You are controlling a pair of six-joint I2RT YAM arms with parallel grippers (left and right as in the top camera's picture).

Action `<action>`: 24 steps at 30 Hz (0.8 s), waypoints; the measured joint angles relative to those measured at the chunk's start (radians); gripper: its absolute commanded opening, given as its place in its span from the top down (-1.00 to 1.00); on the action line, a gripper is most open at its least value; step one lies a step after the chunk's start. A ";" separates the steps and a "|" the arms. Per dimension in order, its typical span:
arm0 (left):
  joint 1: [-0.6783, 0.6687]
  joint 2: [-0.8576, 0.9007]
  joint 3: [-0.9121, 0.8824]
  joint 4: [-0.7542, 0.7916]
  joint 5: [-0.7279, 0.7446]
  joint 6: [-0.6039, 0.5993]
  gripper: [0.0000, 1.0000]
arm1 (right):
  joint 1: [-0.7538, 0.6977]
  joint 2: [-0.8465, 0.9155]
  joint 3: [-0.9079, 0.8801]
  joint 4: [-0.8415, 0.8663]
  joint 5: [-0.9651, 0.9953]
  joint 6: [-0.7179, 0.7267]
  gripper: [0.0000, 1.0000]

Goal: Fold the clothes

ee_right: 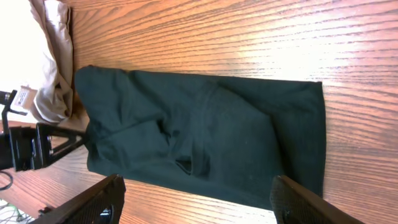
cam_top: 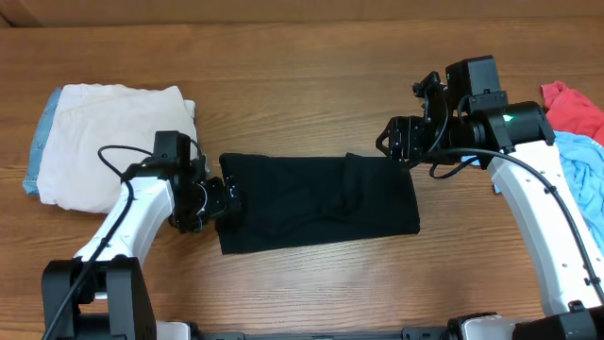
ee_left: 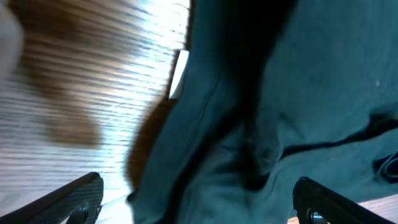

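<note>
Your left arm (cam_top: 132,212) comes in from the near left corner with its elbow bent. Its left gripper (cam_top: 225,200) sits low and points toward the middle, with its two fingers (ee_left: 71,200) spread wide apart and nothing held between them. Your right arm (cam_top: 528,208) comes up from the near right corner and bends back toward the middle, and its right gripper (cam_top: 394,142) is lifted higher, its two fingers also wide apart and holding nothing.
</note>
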 measured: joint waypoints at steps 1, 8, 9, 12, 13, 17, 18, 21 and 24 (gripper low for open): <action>0.000 0.003 -0.013 0.026 0.011 -0.010 -1.00 | 0.000 0.000 0.000 -0.002 0.000 -0.002 -0.56; 0.001 0.063 -0.046 0.147 0.108 -0.056 -0.92 | 0.000 0.000 0.000 -0.002 0.000 -0.009 -0.55; 0.001 0.069 -0.043 0.155 0.124 -0.058 -0.86 | 0.000 0.000 0.000 -0.002 0.000 -0.010 -0.54; 0.001 0.090 -0.039 0.182 0.155 -0.053 -0.50 | 0.000 0.000 0.000 -0.006 0.000 -0.011 -0.54; 0.001 0.098 -0.039 0.193 0.164 -0.051 -0.39 | 0.000 0.000 0.000 -0.009 0.000 -0.011 -0.54; 0.000 0.123 -0.043 0.243 0.184 -0.013 0.17 | 0.000 0.000 0.000 -0.014 0.000 -0.012 -0.52; 0.000 0.127 -0.044 0.249 0.185 0.001 0.37 | 0.000 0.000 0.000 -0.013 0.000 -0.011 -0.51; -0.001 0.137 -0.050 0.232 0.201 0.048 0.92 | 0.000 0.000 0.000 -0.016 0.000 -0.011 -0.49; 0.000 0.138 -0.040 0.128 0.209 0.100 0.92 | 0.000 0.000 0.000 -0.023 0.001 -0.014 -0.46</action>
